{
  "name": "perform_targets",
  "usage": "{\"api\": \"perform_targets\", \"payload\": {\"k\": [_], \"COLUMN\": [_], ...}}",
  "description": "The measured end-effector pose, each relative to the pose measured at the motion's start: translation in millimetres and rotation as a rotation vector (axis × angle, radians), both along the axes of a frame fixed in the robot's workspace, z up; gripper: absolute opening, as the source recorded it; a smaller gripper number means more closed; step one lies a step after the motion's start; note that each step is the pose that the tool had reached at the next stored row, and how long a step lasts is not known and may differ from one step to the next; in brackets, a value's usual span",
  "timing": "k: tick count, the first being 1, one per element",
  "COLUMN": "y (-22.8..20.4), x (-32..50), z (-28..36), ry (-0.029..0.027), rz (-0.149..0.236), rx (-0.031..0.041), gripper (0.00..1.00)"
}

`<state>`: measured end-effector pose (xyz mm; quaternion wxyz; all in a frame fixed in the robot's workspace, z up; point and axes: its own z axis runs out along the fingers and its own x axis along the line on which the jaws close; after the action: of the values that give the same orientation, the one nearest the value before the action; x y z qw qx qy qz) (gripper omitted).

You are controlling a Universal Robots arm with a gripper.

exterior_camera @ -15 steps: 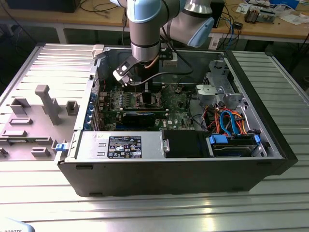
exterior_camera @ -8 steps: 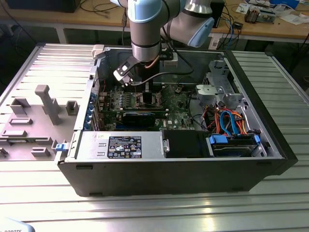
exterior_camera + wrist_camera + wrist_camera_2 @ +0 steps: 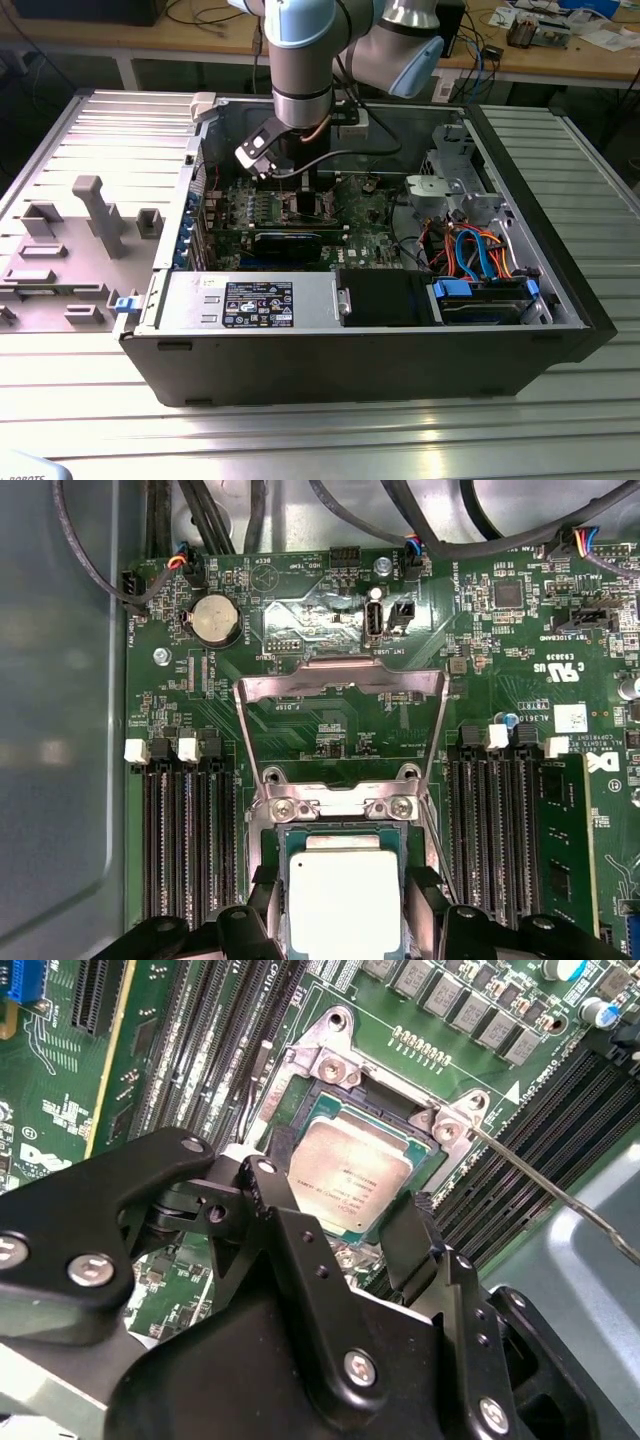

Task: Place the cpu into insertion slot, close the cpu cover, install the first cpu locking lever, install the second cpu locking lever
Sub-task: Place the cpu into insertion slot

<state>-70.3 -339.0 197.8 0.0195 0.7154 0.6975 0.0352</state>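
One black computer case is lying open on a ribbed metal table, holding a green circuit board on its floor. The board is carrying the insertion slot, a small square socket with a silvery metal rim, with long black memory slots running on either side of it.

The socket is holding the cpu, a flat square chip with a dull silver-grey top, sitting level inside the rim. The cpu cover, a thin silvery frame with a cut-out middle, is standing swung up on its hinge beside the socket. One thin silvery wire locking lever is angling away from a socket corner, over the memory slots.

The grey-and-blue arm is reaching down into the case. Its black two-finger gripper is straddling the chip. The fingers are part open beside two opposite edges, not yet pinching it, so the chip is lying directly between the fingertips.
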Motion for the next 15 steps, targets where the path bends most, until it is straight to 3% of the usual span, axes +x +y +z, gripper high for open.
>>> {"api": "perform_targets", "payload": {"k": [7, 9, 11, 12, 13, 15], "y": [0.0, 0.0, 0.0, 0.0, 0.0, 0.0], "x": [0.0, 0.1, 0.3, 0.5, 0.9, 1.0], "z": [7.4, 16.3, 22.8, 24.4, 25.3, 25.3], "ry": [0.004, 0.0126, 0.0272, 0.0333, 0.0403, 0.0412], "rz": [0.0, 0.0, 0.0, 0.0, 0.0, 0.0], "rx": [0.0001, 0.0, -0.0001, -0.0001, 0.0003, 0.0005], "gripper": [0.62, 0.62, 0.47, 0.47, 0.35, 0.35]}}
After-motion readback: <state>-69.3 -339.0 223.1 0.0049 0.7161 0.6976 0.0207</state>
